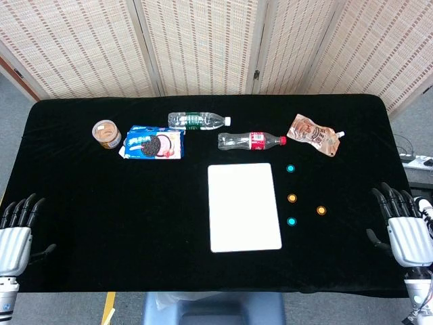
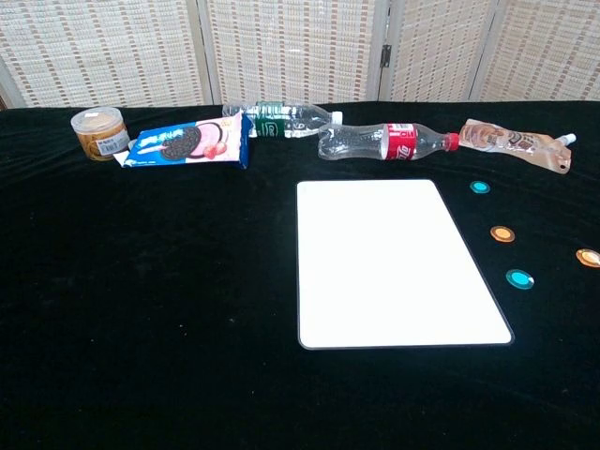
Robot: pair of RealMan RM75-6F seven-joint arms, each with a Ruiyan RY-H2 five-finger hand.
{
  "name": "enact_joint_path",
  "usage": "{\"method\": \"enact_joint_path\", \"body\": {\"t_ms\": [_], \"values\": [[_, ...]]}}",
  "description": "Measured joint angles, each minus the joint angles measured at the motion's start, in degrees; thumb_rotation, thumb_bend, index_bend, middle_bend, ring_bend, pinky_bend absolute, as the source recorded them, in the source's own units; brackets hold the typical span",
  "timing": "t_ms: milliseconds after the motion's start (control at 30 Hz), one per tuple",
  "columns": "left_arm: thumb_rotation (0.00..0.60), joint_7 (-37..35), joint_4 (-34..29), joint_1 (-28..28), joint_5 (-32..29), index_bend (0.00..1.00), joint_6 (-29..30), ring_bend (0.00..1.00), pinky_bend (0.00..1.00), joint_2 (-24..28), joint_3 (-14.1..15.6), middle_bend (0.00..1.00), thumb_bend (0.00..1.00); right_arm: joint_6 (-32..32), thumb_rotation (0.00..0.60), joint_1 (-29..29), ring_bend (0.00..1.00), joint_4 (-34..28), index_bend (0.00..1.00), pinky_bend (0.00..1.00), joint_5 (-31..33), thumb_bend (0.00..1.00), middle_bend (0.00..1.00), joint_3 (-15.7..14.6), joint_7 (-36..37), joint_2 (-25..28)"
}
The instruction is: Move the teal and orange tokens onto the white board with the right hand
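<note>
No token is on the board yet, so I judge the task is at its very start, before the first reach. Nearest, at the front edge of the bench [image 1: 101, 223], the right robot hand [image 1: 404, 223] hovers with fingers spread and holds nothing; the left robot hand [image 1: 17, 227] at the other corner is also spread and empty. Neither hand shows in the chest view. The white board [image 1: 243, 206] lies flat in the middle, its long axis running from near to far, the short edges toward the robot and toward the bottles. All four tokens lie to its right, apart from it: the near teal token [image 1: 292, 221] just beside the edge, the right orange token [image 1: 321, 210] further out toward the right hand, then the middle orange token [image 1: 292, 198], and farthest the far teal token [image 1: 291, 168]. They are round, so they point no way. The next move calls for the right hand to reach inward and pinch one thin token, probably the nearest orange one, which seems hard on soft black cloth.
</note>
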Motion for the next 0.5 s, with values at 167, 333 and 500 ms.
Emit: {"method": "enact_joint_path", "body": {"t_ms": [167,333,500], "values": [[0.600,0.16,0.15,-0.03,0.25,0.00,0.19,0.00,0.00,-0.22,-0.04,0.00,0.13,-0.56,0.600,0.33,0.06,-0.41,0.00,0.00,0.15,0.35,0.02,0.07,0.01,0.19],[0.600,0.45,-0.33,-0.06,0.24,0.00,0.15,0.00,0.00,-0.04,-0.01,0.00,0.13,-1.01,0.600,0.48,0.06,-0.50,0.05,0.00,0.38,0.35,0.02,0.05,0.27,0.42],[0.600,0.19,-0.43,0.05,0.27,0.00,0.18,0.00,0.00,0.07,0.10,0.00,0.13,-2.25,0.600,0.90,0.06,-0.50,0.13,0.00,0.93,0.35,0.02,0.02,0.18,0.29]]}}
